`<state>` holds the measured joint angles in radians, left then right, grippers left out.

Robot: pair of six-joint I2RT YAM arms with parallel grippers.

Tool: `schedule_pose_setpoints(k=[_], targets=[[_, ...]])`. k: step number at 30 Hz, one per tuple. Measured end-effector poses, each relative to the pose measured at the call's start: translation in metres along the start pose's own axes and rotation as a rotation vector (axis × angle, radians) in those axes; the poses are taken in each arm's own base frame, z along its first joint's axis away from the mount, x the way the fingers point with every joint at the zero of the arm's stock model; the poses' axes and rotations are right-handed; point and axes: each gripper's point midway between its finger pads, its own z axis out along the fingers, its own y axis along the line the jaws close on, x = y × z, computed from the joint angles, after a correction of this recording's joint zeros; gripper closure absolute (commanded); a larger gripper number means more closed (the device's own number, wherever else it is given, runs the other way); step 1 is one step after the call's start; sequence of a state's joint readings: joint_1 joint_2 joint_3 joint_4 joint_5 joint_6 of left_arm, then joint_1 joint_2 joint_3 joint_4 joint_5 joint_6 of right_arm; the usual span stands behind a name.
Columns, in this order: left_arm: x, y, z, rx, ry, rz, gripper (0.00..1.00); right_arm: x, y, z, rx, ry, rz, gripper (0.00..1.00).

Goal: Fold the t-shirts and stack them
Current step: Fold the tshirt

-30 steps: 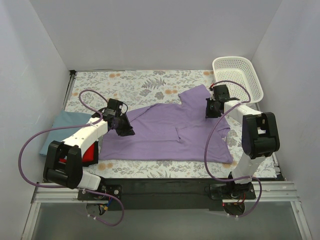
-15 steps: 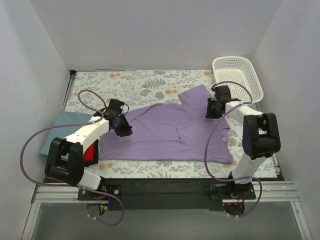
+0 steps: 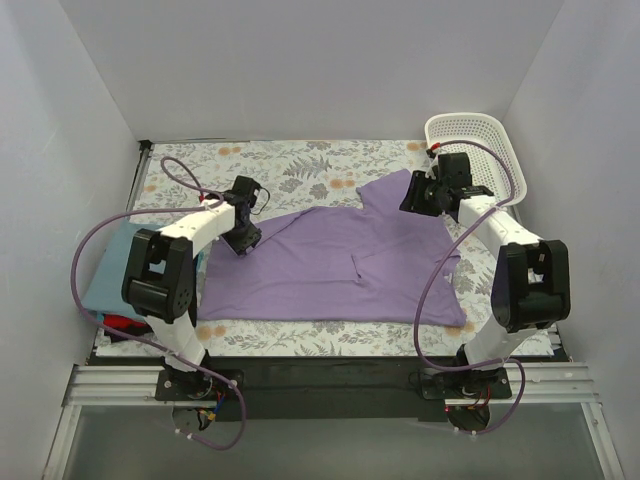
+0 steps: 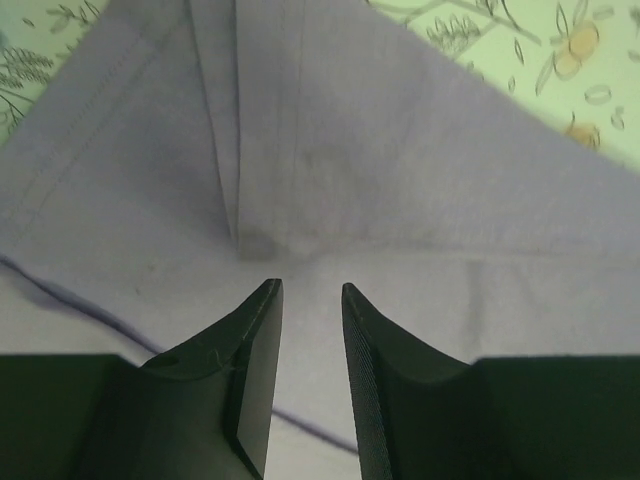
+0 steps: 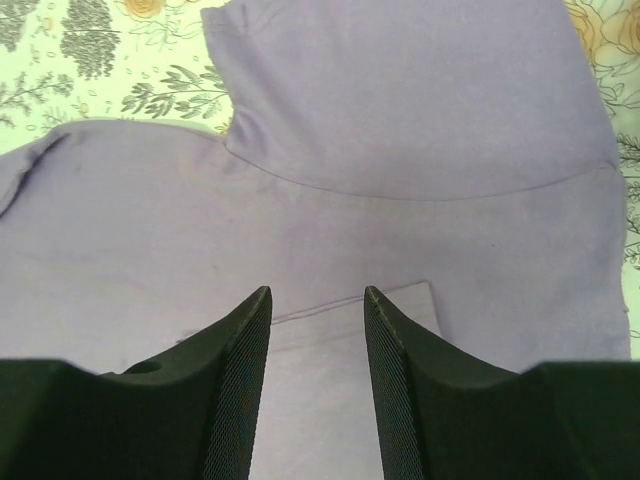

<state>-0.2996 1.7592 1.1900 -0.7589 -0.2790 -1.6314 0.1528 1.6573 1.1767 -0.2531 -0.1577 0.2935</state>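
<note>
I see the lilac-purple short-sleeved cloth t-shirt (image 3: 340, 265) lying partly folded across the middle of the tabletop's floral-patterned cover (image 3: 290, 170). My left hand (image 4: 308, 290) is low over the far corner of its bottom hem, fingers narrowly apart, gripping nothing. My right hand (image 5: 317, 292) is by the far right sleeve, fingers wider apart, gripping nothing. A folded blue-grey t-shirt (image 3: 105, 285) lies at the left edge. A white plastic mesh basket (image 3: 480, 150) stands at the far right corner.

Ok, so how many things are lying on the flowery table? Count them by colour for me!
Lilac-purple cloth t-shirt, partly folded: 1
Dusty blue-grey cloth t-shirt, folded: 1
Red cloth t-shirt, mostly hidden: 1
Black cloth, mostly hidden: 1
White plastic mesh basket: 1
Total: 5
</note>
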Motion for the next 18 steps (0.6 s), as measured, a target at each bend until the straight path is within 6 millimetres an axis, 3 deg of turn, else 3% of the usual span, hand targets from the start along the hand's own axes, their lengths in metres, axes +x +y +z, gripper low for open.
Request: schedule_pose_setpoints(k=[10,18], targets=[[-0.014,0.009,0.010,-0.146,-0.031,-0.100,0.66,-0.002,0.009,-0.003,-0.039,-0.001,0.015,0.51],[-0.005,0.019,0.016,-0.210,-0.006,-0.126,0.65,-0.002,0.009,-0.003,-0.042,0.000,0.019,0.51]])
